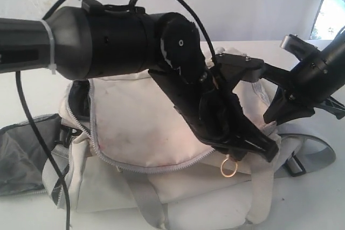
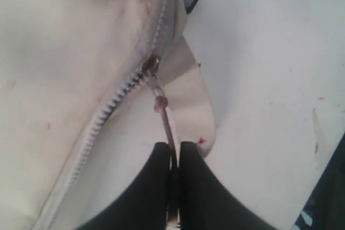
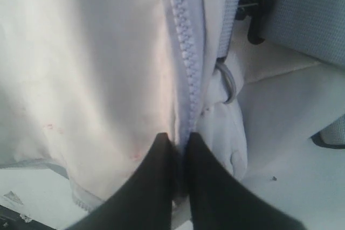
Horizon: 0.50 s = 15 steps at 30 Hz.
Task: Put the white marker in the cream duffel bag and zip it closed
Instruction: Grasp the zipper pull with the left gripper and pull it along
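The cream duffel bag [image 1: 140, 117] lies on the white table, its grey zipper [image 1: 161, 166] curving round the top flap. My left arm reaches across it, and the left gripper [image 1: 260, 146] is down at the bag's right end. In the left wrist view this gripper [image 2: 173, 152] is shut on the thin zipper pull [image 2: 163, 112], which hangs from the slider [image 2: 151, 65]. My right gripper [image 3: 180, 141] is shut on the bag's edge along the zipper [image 3: 186, 52], and it shows by the right end too [image 1: 272, 116]. The white marker is hidden.
A yellowish ring [image 1: 228, 168] hangs off the zipper pull. Grey webbing [image 1: 315, 152] with a black buckle [image 1: 295, 164] trails to the right, and a dark grey flap [image 1: 21, 154] lies to the left. A black cable [image 1: 32, 122] hangs over the left side.
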### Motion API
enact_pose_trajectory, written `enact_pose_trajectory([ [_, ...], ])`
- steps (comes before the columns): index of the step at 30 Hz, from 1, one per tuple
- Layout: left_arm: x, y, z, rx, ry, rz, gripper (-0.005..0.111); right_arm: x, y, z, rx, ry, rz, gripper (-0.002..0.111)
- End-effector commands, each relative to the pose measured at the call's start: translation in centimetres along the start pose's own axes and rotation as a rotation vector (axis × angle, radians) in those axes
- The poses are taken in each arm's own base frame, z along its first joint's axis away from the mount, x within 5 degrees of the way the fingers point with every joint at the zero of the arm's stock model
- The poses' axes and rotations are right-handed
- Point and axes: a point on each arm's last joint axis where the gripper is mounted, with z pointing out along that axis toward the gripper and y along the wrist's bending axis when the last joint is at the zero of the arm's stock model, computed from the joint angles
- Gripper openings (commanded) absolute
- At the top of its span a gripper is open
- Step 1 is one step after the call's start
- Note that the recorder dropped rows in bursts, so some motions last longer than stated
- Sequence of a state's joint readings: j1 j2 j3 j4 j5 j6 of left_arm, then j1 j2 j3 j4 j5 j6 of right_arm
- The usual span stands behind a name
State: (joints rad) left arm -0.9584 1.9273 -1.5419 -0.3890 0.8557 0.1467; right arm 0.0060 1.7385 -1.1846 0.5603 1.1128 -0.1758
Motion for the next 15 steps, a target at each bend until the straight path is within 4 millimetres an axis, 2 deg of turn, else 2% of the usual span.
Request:
enact_pose_trajectory([
  [1, 1.1, 0.1, -2.7, -0.098, 0.111, 0.025, 0.000, -0.7, -0.5, -0.1, 0.029, -0.076, -0.006, 0.000],
  [15, 3.6, 0.7, -7.3, -0.282, 0.215, 0.036, 0.000, -1.4, -0.6, -0.2, 0.043, -0.158, -0.007, 0.000],
])
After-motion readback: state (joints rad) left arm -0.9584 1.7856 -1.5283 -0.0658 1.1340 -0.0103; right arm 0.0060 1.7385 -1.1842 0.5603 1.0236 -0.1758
